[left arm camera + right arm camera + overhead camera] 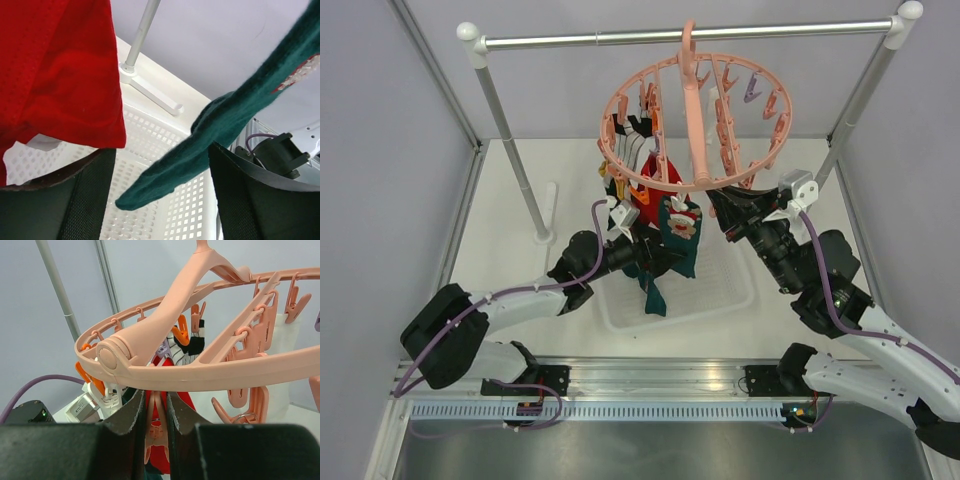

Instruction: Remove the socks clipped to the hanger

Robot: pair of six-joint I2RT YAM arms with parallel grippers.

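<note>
The salmon-pink ring hanger [695, 125] hangs by its hook from the rail. A red sock [655, 193], a dark teal sock with a picture on it [680, 228] and white striped socks [636, 150] hang from clips on its left side. My left gripper [650, 255] is open below them. In the left wrist view the teal sock's toe [165, 175] hangs between its fingers [65, 200], with the red sock [60, 75] to the left. My right gripper [720, 205] is under the ring [200, 375], shut on an empty pink clip [157, 427].
The silver rail [620, 38] rests on two slanted posts [515, 150], one with a white foot [150, 92]. A white perforated tray [730, 295] lies on the table under the socks and also shows in the left wrist view [190, 210]. Several empty clips [250, 405] dangle from the ring.
</note>
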